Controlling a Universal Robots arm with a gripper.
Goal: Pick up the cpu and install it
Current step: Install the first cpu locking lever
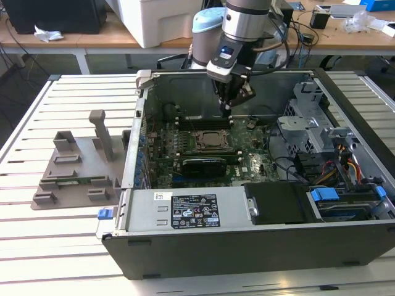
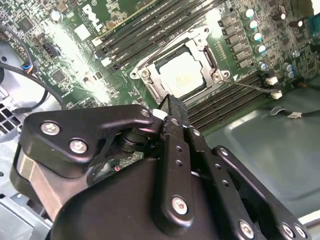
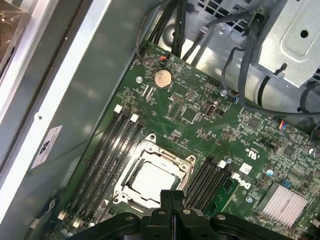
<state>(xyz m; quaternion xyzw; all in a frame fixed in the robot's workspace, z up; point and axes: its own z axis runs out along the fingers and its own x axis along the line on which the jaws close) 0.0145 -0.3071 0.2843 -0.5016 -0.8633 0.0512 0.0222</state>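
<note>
Inside the open computer case [image 1: 247, 250], over the green motherboard [image 3: 200, 115].

Materials: the cpu [image 2: 182, 75] is a flat square with a pale, matte silver top that catches a soft glare. It lies level in the socket frame [image 2: 150, 82], whose stamped bright-metal rim runs round its edges, with screw heads at the corners. In the first wrist view the cpu [image 3: 152, 177] sits the same way. Long black memory slots [image 3: 107, 150] with white end clips flank the frame on both sides. A shiny round coin cell [image 3: 162, 78] and a finned silver heat sink [image 3: 282, 202] sit further out on the board. The case walls are dull grey sheet metal. The case stands on a white slatted table [image 1: 62, 228], with a grey moulded fixture [image 1: 74, 172] beside it on the exterior view's left.

Pincer: my gripper [image 2: 171, 102] is matte black with bright screw heads. The fingers are pressed together with only a thin seam between them, and they hold nothing. The tips hang well above the board [image 1: 227, 110]. They do not touch it.
</note>
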